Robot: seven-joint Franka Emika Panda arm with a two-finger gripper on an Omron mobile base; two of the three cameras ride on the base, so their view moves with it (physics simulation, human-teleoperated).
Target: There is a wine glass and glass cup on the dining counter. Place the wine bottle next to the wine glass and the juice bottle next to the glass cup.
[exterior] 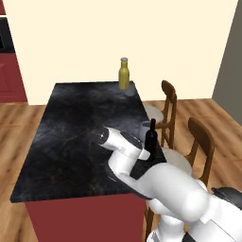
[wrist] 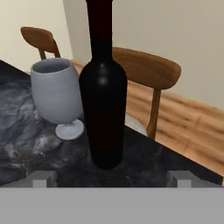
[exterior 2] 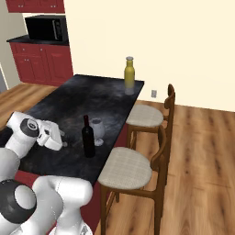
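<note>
The dark wine bottle (wrist: 103,100) stands upright on the black marbled dining counter (wrist: 26,148), close to its near right edge. The wine glass (wrist: 57,92) stands just beside it. My gripper (wrist: 111,179) is open, its tips low and still short of the bottle's base and clear of it. From the right base view, the gripper (exterior 2: 65,139) sits left of the wine bottle (exterior 2: 88,137) and wine glass (exterior 2: 97,131). The yellow juice bottle (exterior 2: 129,72) stands at the counter's far end, with a faint glass cup (exterior 2: 130,90) right in front of it. The left base view shows the juice bottle (exterior: 124,73) and wine bottle (exterior: 151,139).
Two wooden stools (exterior 2: 126,167) (exterior 2: 144,114) line the counter's right side, their backs close behind the wine bottle. Red cabinets and a microwave (exterior 2: 46,28) stand at the far left. The counter top (exterior: 71,127) is bare on its left half.
</note>
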